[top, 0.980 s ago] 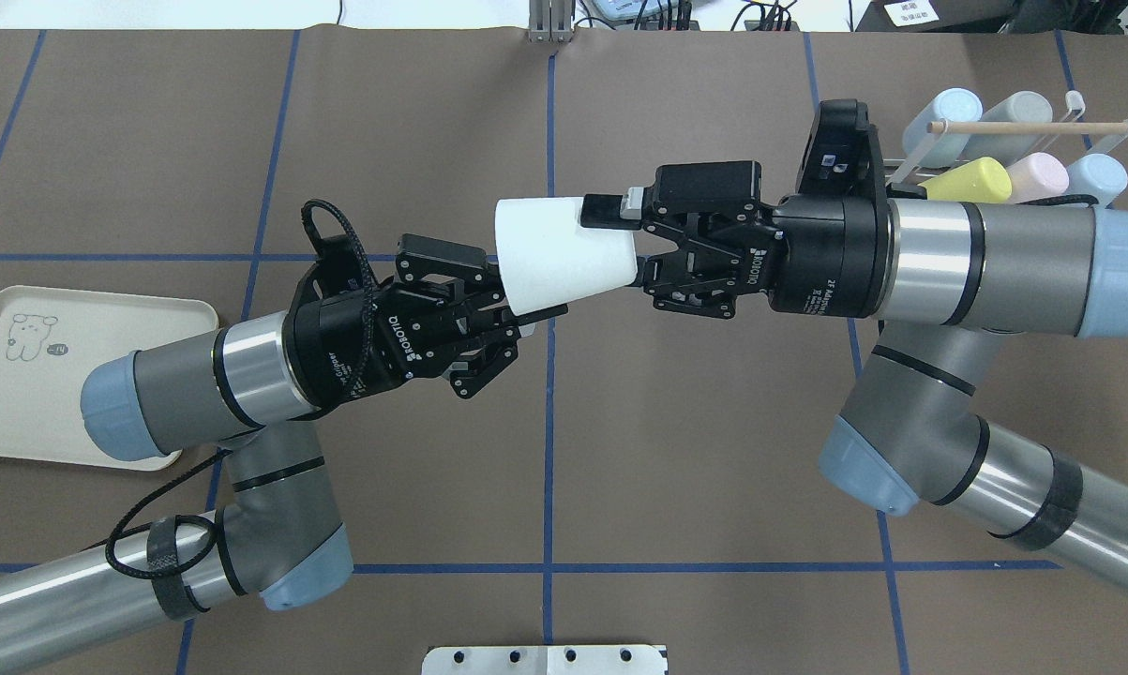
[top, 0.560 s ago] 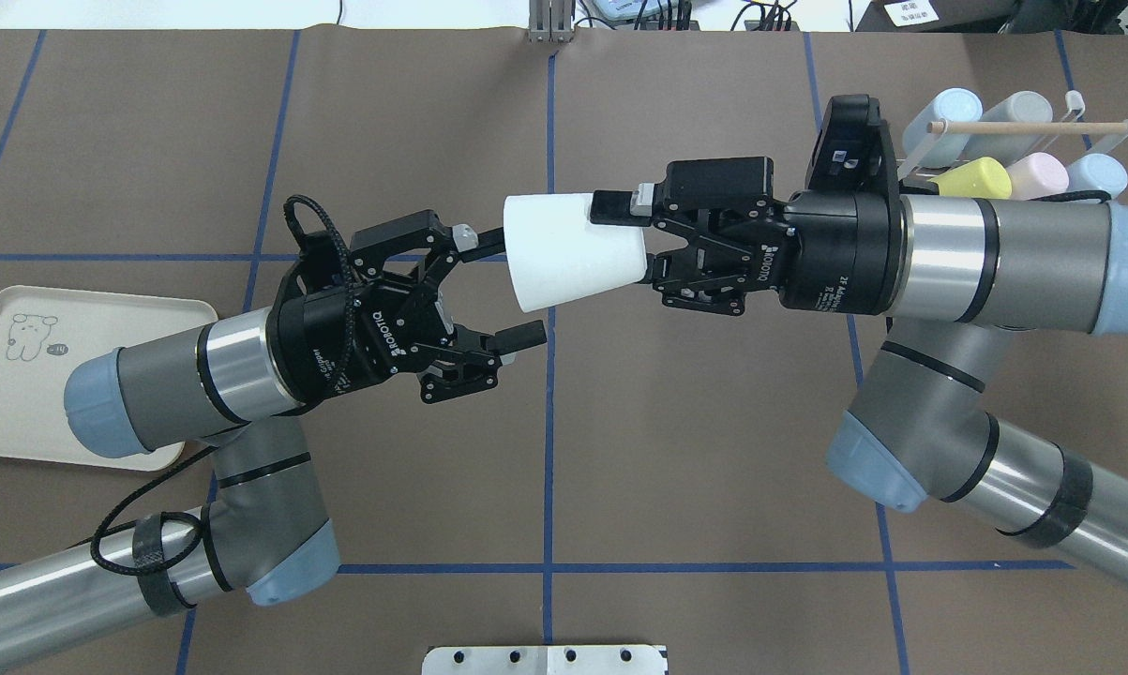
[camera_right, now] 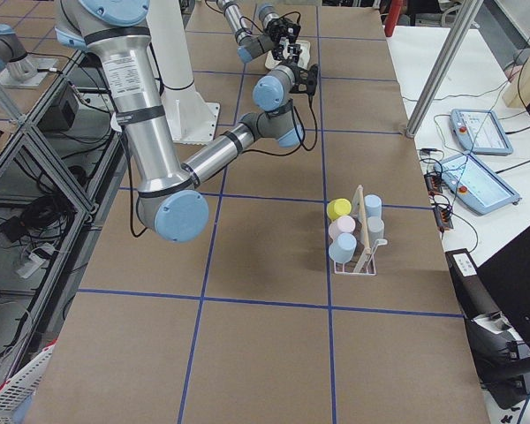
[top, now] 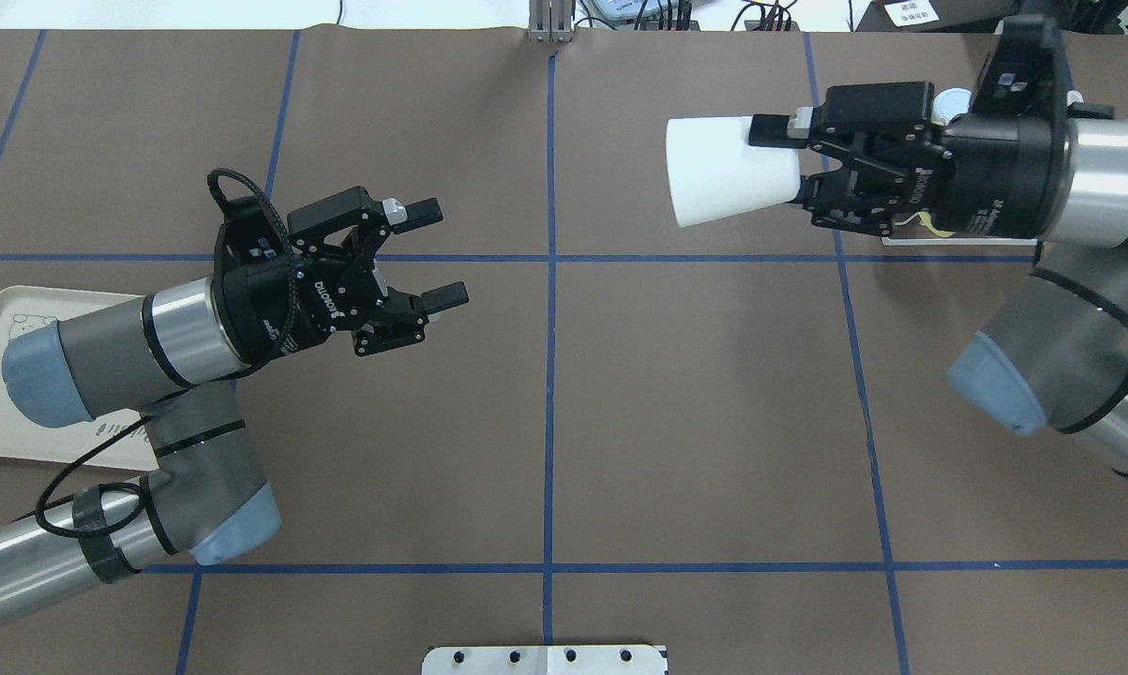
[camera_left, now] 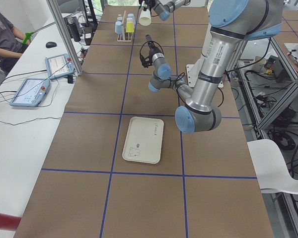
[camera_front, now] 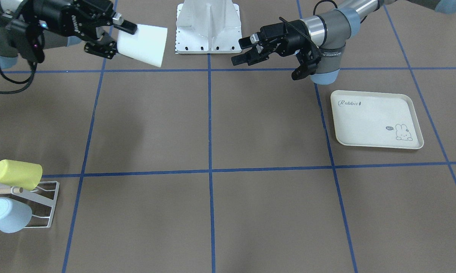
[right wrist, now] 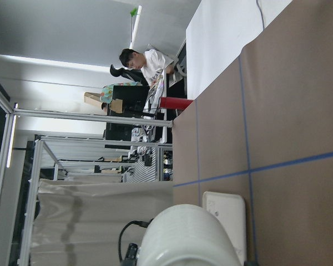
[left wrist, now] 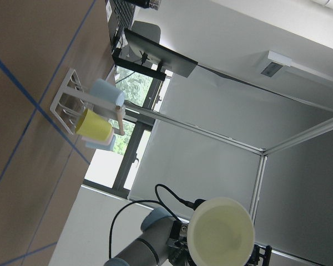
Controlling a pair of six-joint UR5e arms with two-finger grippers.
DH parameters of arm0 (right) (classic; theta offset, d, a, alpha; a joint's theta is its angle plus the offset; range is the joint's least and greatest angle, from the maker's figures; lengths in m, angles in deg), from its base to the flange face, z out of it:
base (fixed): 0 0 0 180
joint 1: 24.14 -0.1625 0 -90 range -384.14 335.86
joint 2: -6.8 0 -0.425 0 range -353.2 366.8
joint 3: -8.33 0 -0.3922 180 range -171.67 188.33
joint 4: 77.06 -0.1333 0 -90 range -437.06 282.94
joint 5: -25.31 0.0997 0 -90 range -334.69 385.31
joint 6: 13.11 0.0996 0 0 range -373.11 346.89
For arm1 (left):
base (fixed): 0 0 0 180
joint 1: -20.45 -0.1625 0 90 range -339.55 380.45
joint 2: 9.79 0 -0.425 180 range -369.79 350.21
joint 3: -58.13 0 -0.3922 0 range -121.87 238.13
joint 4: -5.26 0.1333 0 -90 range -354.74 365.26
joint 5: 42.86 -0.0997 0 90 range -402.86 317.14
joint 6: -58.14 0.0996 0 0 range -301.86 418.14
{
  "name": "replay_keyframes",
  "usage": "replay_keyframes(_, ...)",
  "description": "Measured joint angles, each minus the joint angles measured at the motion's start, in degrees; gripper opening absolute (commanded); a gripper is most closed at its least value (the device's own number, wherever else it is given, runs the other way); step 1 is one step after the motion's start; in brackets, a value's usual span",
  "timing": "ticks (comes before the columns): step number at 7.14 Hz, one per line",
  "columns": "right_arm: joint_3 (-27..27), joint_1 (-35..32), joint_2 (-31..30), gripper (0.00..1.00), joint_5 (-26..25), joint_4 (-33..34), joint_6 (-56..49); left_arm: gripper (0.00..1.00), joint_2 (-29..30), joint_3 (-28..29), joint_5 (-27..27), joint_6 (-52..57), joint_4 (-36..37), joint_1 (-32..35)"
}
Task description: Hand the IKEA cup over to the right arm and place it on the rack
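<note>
The white cup (top: 732,183) is held on its side in the air near the rack (camera_right: 363,231), its narrow closed end clamped by the right gripper (top: 785,167) and its mouth turned away from the rack. The left gripper (top: 440,255) is spread wide and empty, well apart from the rack. A yellow cup (camera_front: 17,174) and a blue cup (camera_front: 6,214) are seen on the rack.

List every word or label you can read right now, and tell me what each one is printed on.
"Rabbit": in a corner of the cream tray.
"ROBOTIQ": on the body of the left gripper.
"ROBOTIQ": on the body of the right gripper.
Too small to read: the bubble by the tray's rabbit drawing; the print on the right arm's wrist.
None shows on the white cup.
</note>
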Motion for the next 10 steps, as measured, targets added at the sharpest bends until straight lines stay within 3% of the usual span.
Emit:
replay_keyframes(1, -0.5, -4.4, -2.0, 0.17, 2.7, 3.6, -6.2, 1.00, -1.2, 0.3, 3.5, 2.2, 3.9, 3.9)
replay_keyframes(2, -0.9, -8.3, -3.0, 0.17, 4.3, 8.7, -13.0, 1.00, -2.6, 0.3, 10.8, 8.3, 9.7, 9.3)
replay_keyframes(4, -1.1, -14.7, -3.6, 0.17, 6.0, 21.4, -28.0, 1.00, -5.2, 0.3, 23.6, 25.7, 22.0, 19.7)
replay_keyframes(5, -1.4, -17.2, -3.5, 0.17, 6.4, 28.0, -36.1, 1.00, -6.4, 0.2, 26.5, 34.4, 27.8, 24.0)
replay_keyframes(7, -4.3, -21.7, -2.9, 0.16, 6.5, 37.6, -50.9, 1.00, -10.5, -0.1, 28.0, 53.5, 37.0, 30.6)
replay_keyframes(10, -15.9, -26.5, 1.5, 0.16, 7.3, 42.3, -64.6, 1.00, -16.0, -0.2, 27.4, 86.2, 51.5, 40.6)
